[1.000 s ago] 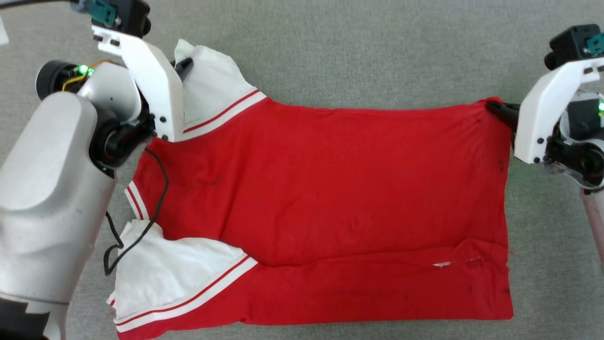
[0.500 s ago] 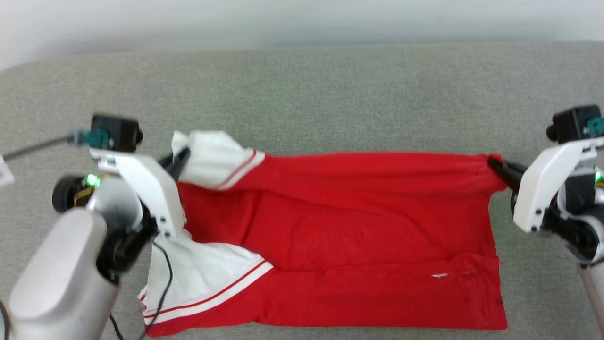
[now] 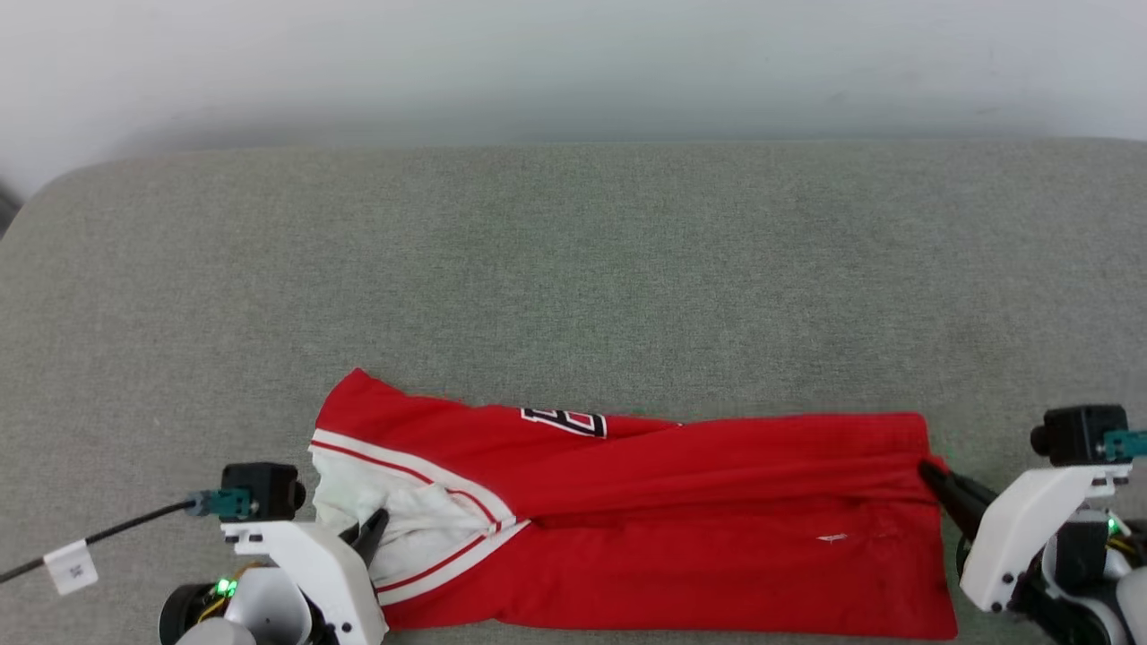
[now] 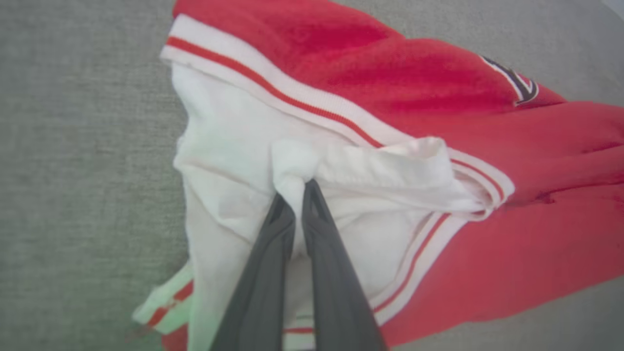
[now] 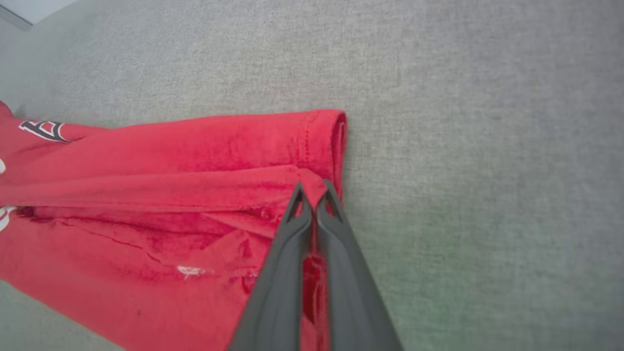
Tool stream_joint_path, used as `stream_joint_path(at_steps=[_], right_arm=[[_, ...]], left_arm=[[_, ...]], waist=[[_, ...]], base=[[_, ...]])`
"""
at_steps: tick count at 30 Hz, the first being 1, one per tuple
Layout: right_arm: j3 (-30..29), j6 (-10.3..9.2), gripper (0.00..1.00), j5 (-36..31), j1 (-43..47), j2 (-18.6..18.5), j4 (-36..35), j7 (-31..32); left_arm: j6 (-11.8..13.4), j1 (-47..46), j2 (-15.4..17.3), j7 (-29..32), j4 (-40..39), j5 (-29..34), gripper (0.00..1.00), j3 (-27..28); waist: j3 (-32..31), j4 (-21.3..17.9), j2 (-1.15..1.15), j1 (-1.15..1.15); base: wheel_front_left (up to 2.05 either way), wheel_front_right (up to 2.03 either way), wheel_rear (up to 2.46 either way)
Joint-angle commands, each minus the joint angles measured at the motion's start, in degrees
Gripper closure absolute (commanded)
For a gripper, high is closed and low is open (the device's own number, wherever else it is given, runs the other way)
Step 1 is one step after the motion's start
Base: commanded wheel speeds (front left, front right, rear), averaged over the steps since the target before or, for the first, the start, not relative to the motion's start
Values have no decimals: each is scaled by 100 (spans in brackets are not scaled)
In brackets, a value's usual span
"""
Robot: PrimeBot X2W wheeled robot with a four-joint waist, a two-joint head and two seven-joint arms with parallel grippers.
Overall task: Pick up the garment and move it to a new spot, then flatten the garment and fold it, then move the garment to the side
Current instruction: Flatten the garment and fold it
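Cloth is clamped in both hands: my left fingers (image 4: 265, 273) are closed tight on a bunched nub of the white sleeve panel (image 4: 229, 136) at the sleeve end of the jersey (image 3: 681, 528), and my right fingers (image 5: 285, 273) pinch a red corner at its hem end. The jersey lies as a long band across the grey surface (image 3: 573, 269), which runs bare beyond its far edge. The lettering (image 3: 564, 421) peeks out along that far edge. I judge I am mid-fold, laying one long edge over the body toward me. To do it well I should keep both ends level and the span between them taut. Then I bring the held edge square onto the jersey's near edge, ease the crumpled sleeve flat, and set it down before letting go.
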Motion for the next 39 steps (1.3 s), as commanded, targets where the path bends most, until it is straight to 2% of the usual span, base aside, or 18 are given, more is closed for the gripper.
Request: stream_joint_path(at_steps=[1, 3, 4, 5, 6, 10, 15, 19, 23, 24, 27, 34, 39], right_arm=[[-6, -2, 100, 7, 86, 33, -5, -47], [-5, -2, 98, 49, 314, 81, 49, -87], [-7, -2, 74, 47, 377, 105, 56, -147], [1, -2, 13, 108, 466, 162, 101, -162], [32, -2, 0, 87, 535, 166, 119, -204], [72, -1, 0, 92, 720, 197, 151, -416], [36, -1, 0, 31, 926, 50, -190, -597], [-188, -1, 0, -27, 1080, -11, -590, -405], [-584, -1, 0, -53, 1185, -10, -856, 21], [-900, -1, 0, -53, 1230, 14, -966, 459], [-1219, -1, 0, -28, 1205, 51, -1037, 978], [-1698, -1, 0, -80, 1014, 203, -1157, 2219], [-1791, -1, 0, -209, 784, 391, -1187, 2770]], left_arm=[[46, 103, -16, -55, 44, -30, 100, 44], [56, 286, -62, -77, 120, -115, 100, 46], [54, 347, -79, -96, 142, -133, 91, 53], [76, 394, -104, -132, 170, -161, 42, 64], [84, 441, -114, -165, 192, -156, 0, 59], [39, 455, -188, -447, 229, -51, 0, 47], [118, 372, -321, -1064, 45, 174, 0, 106], [187, 369, -391, -1580, -126, 383, 0, 156], [326, 320, -463, -2141, -310, 655, 0, 234], [429, 299, -515, -2587, -446, 840, 0, 316], [537, 257, -515, -2914, -568, 1078, 0, 359], [727, 109, -554, -3182, -947, 1657, 0, 414], [760, 33, -685, -3214, -1250, 1866, 0, 391]], waist=[[-45, -29, 0, 1], [-86, -54, 0, 1], [-105, -59, 0, 1], [-132, -63, 0, 1], [-151, -68, 0, 1], [-283, -81, 0, 1], [-531, -91, 0, 1], [-733, -126, 0, 1], [-885, -134, 0, 1], [-950, -97, 0, 1], [-939, -9, 0, 1], [-658, 364, 0, 1], [-314, 610, 0, 1]], base=[[0, 0, 0], [0, 0, 0], [0, 0, 0], [0, 0, 0], [0, 0, 0], [0, 0, 0], [0, 0, 0], [0, 0, 0], [0, 0, 0], [0, 0, 0], [0, 0, 0], [0, 0, 0], [0, 0, 0]])
